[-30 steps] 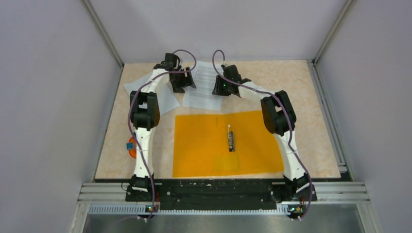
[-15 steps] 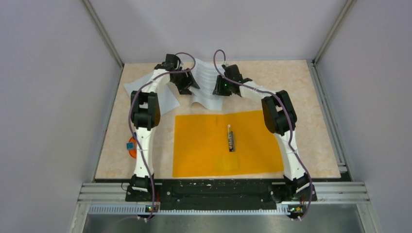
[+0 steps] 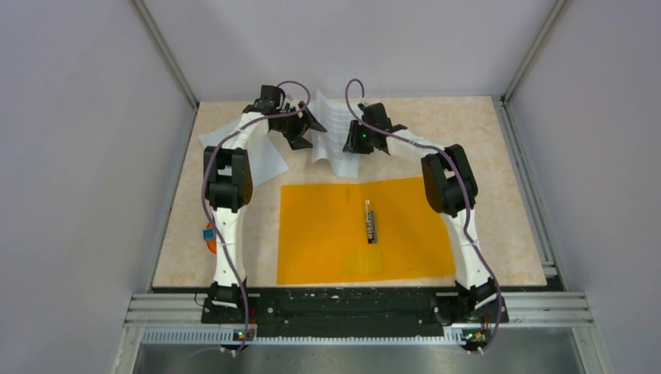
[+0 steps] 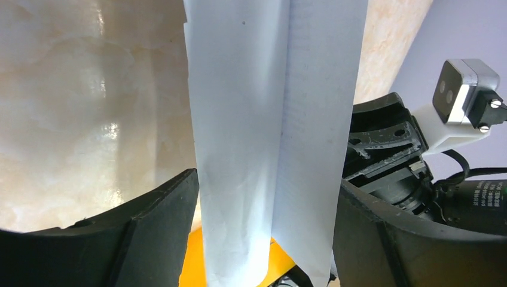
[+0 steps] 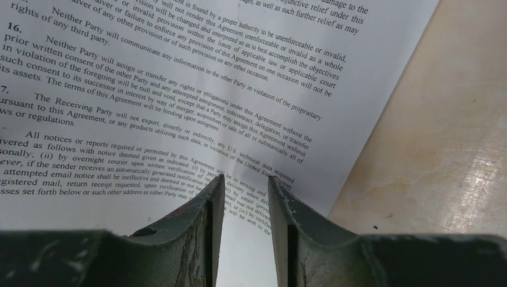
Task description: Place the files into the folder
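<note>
Since 1.0 s ago: the printed sheet (image 3: 327, 128) has gone from lying flat on the table (image 3: 507, 195) to standing up in a steep fold between the two grippers. The left gripper has risen at the far side.

Left gripper (image 3: 310, 123): in its wrist view the fingers (image 4: 155, 233) stand wide apart and unclenched. The bowed sheet (image 4: 239, 149) fills the gap between them, its back facing the camera. I cannot tell whether they press on it.

Right gripper (image 3: 347, 144): jaws nearly closed, resting on top of the printed sheet (image 5: 149, 89). Text lines run up to the fingertips (image 5: 212, 203).

The blank sheet (image 3: 265, 160) lies flat on the table under the left arm, partly hidden by it.

The folder (image 3: 327, 234) lies open and flat near the arm bases, just short of the raised sheet, with a clip (image 3: 371, 224) on its spine. No paper is on it yet.

A small orange block (image 3: 210, 235) sits at the left edge.
</note>
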`<move>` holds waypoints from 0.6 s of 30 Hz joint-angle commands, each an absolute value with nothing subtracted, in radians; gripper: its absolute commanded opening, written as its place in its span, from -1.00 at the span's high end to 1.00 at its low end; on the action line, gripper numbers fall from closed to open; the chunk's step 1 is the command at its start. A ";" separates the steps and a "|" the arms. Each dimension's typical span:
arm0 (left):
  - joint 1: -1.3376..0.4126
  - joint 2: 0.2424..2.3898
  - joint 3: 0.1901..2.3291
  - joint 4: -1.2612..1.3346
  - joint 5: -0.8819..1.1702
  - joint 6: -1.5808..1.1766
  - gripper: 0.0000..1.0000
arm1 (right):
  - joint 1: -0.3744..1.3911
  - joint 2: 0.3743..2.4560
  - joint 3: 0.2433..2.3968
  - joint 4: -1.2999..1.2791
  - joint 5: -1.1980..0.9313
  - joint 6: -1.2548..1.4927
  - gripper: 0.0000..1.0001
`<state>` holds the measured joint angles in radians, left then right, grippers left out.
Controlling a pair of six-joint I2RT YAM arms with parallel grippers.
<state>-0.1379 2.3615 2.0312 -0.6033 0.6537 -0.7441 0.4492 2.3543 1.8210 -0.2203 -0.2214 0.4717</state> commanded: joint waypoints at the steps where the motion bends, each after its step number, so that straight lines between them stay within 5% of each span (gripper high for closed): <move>1: -0.127 2.261 1.978 -0.486 0.703 -0.833 -0.60 | 0.424 2.380 1.804 -0.329 -0.184 0.443 0.33; 18: -0.122 2.210 1.874 -0.295 0.731 -1.003 -0.59 | 0.422 2.385 1.810 -0.338 -0.194 0.437 0.34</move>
